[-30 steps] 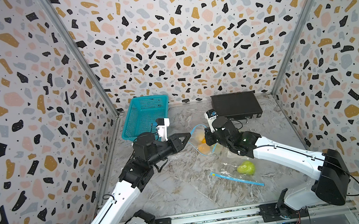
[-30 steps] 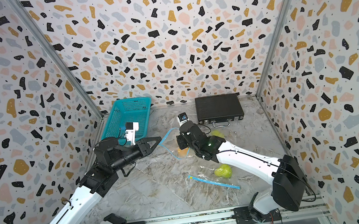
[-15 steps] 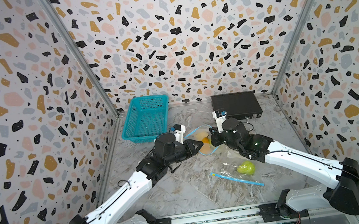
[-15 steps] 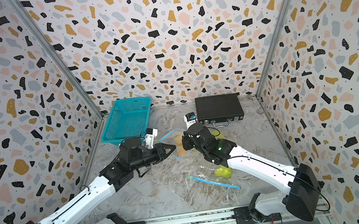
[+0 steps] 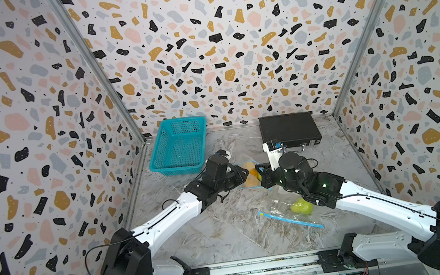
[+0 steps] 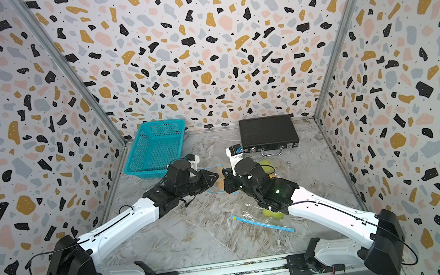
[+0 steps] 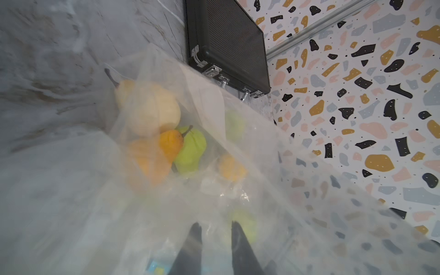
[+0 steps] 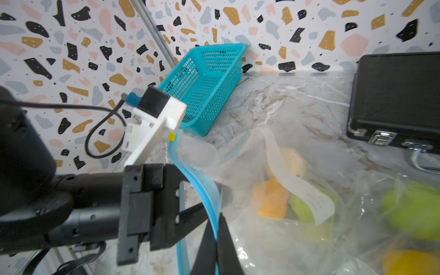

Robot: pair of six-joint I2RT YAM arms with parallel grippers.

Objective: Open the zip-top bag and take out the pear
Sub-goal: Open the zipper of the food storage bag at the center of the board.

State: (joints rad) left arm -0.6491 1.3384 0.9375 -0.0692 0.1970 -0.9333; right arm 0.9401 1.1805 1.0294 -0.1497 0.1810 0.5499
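Observation:
A clear zip-top bag (image 5: pixel 251 179) with a blue zip strip (image 8: pixel 204 185) lies mid-table between both arms. Inside it are a pale beige pear (image 7: pixel 152 112), an orange-yellow pear (image 7: pixel 169 142) and a green pear (image 7: pixel 190 152). My right gripper (image 8: pixel 217 216) is shut on the blue zip strip and holds that edge of the mouth up. My left gripper (image 7: pixel 214 225) reaches into the bag's mouth from the opposite side. Its fingers stand slightly apart under the hazy film, with nothing between them. In both top views the two grippers (image 5: pixel 242 174) (image 6: pixel 225 172) nearly meet at the bag.
A teal basket (image 5: pixel 182 146) stands at the back left, a black case (image 5: pixel 288 130) at the back right. A second zip-top bag (image 5: pixel 281 216) with a green pear (image 5: pixel 301 208) lies under my right forearm. Another bagged green fruit (image 6: pixel 265 165) sits behind my right wrist.
My left arm has stretched rightward and lowered from beside the basket, bringing its fingers into the bag's mouth. The right gripper kept hold of the zip edge and rose slightly.

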